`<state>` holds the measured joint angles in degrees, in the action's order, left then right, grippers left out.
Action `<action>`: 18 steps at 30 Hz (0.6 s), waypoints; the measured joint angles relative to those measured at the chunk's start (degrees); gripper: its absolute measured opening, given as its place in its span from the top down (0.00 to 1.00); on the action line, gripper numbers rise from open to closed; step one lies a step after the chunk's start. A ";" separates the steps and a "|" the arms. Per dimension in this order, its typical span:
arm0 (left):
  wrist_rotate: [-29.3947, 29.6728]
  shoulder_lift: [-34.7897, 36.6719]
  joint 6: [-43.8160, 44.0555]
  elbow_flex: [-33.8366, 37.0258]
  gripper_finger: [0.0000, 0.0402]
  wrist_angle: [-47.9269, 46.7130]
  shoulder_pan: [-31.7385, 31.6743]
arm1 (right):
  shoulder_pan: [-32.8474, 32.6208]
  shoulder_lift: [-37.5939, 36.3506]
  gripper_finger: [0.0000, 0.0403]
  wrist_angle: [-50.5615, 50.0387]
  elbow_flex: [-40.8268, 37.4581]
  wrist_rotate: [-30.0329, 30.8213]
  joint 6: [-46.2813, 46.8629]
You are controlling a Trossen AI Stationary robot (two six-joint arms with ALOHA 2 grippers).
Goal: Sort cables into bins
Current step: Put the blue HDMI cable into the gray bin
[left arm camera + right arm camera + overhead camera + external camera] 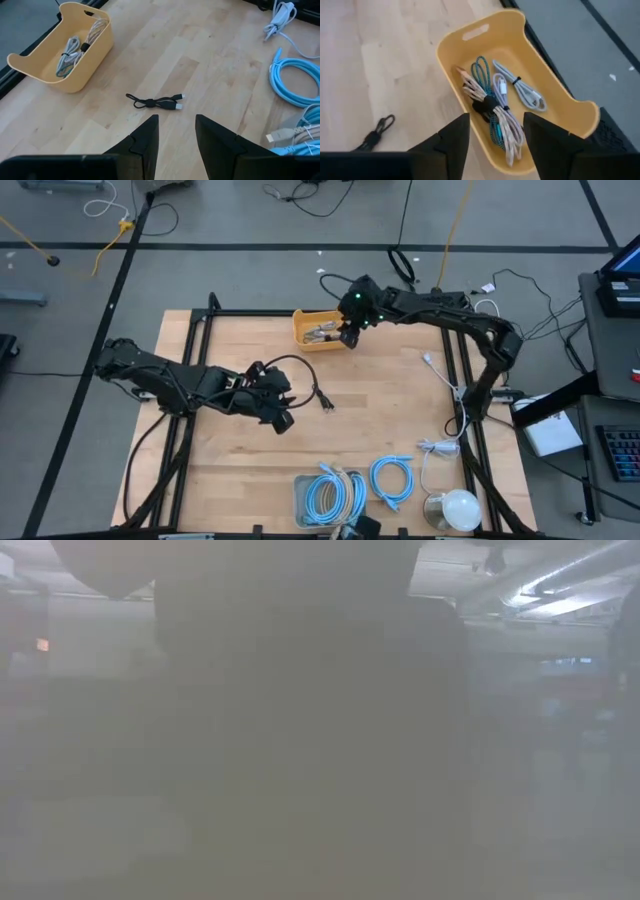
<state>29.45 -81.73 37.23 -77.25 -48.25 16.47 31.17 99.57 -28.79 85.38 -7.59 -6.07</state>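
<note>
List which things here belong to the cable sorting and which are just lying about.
Job:
yellow bin holding bundled short cables
black cable on the table
grey bin with blue cables
loose blue coil

Lying about:
white cord
white dome

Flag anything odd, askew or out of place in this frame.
The low view is fogged grey, showing nothing of the table. A short black cable lies loose on the table, unsorted. The yellow bin sits upright, cables inside.
</note>
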 joint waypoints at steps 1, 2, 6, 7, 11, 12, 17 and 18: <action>-0.02 0.00 -0.03 0.00 0.67 0.00 0.00 | -0.15 -1.23 0.54 -0.84 -0.02 0.05 -0.31; -0.04 0.00 -0.20 0.00 0.67 0.00 0.00 | -0.44 -2.20 0.53 -1.52 -0.04 0.13 -0.86; -0.72 0.00 -1.60 0.00 0.67 0.10 0.00 | -0.98 -4.87 0.53 -3.76 -0.02 0.27 -0.84; -0.73 0.00 -2.10 0.00 0.67 0.34 0.00 | -0.98 -5.03 0.53 -4.29 -0.02 0.12 -0.70; -0.66 0.00 -4.12 0.00 0.67 2.29 -0.35 | -0.87 -4.96 0.58 -8.05 -0.04 1.92 0.87; -0.67 0.00 -4.18 0.00 0.67 2.56 -0.67 | -0.97 -4.96 0.59 -9.25 -0.04 1.85 1.77; -0.99 0.00 -4.24 0.00 0.67 3.43 -1.77 | -4.71 -6.45 0.73 -18.15 -0.09 0.36 5.61; -1.49 0.00 -4.43 0.00 0.67 3.52 -1.71 | -6.18 -7.35 0.76 -19.76 -0.11 -0.80 6.22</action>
<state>27.96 -81.73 32.81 -77.25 -44.73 14.76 24.99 92.21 -48.55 85.27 -8.40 0.15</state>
